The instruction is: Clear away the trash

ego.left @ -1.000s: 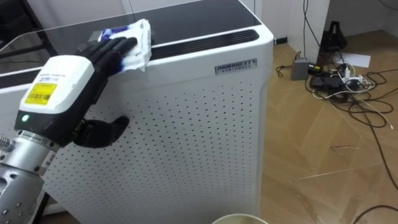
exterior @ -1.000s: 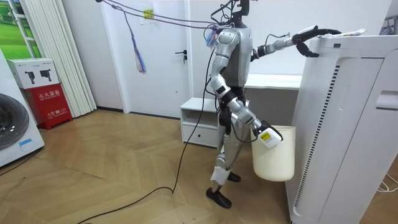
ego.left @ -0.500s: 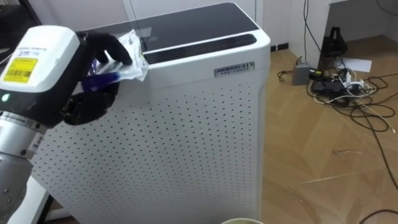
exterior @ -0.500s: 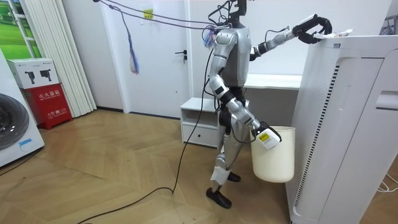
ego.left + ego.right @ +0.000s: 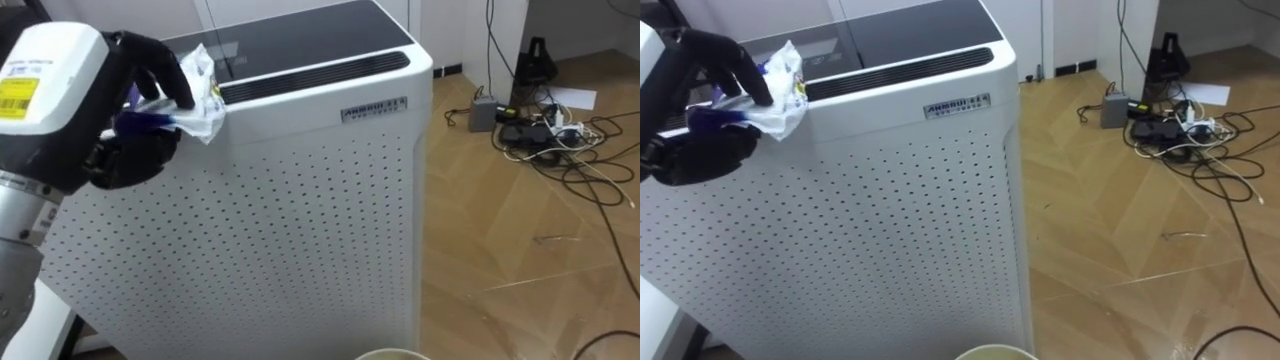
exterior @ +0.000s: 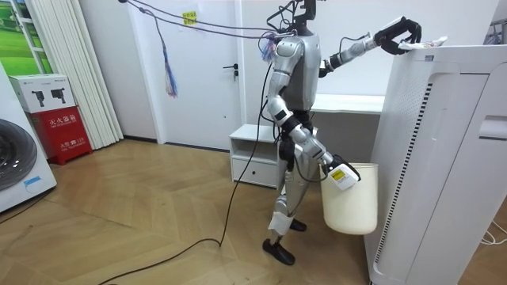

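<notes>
Item: crumpled white plastic wrapper with blue and yellow print (image 5: 198, 98). Location: pinched in the left hand (image 5: 135, 155), black fingers curled over its top and thumb beneath. It sits at the front top edge of the tall white perforated air purifier (image 5: 300, 220), toward that edge's left end. Whether it touches the edge cannot be told.

Item: air purifier. Dark glossy top panel (image 5: 300, 35) with a long vent slot along the front. Stands on the light wood plank floor (image 5: 520, 280).

Item: cream plastic bucket (image 6: 352, 202). Hangs low beside the robot's right leg, at the right hand (image 6: 331, 170); that hand is closed on it. Its rim shows at the bottom of the eye views.

Item: tangle of dark cables and adapters (image 5: 545, 130). Lies on the floor past the purifier's right side.

Robot: stands upright beside the purifier, left arm raised and stretched to its top.
</notes>
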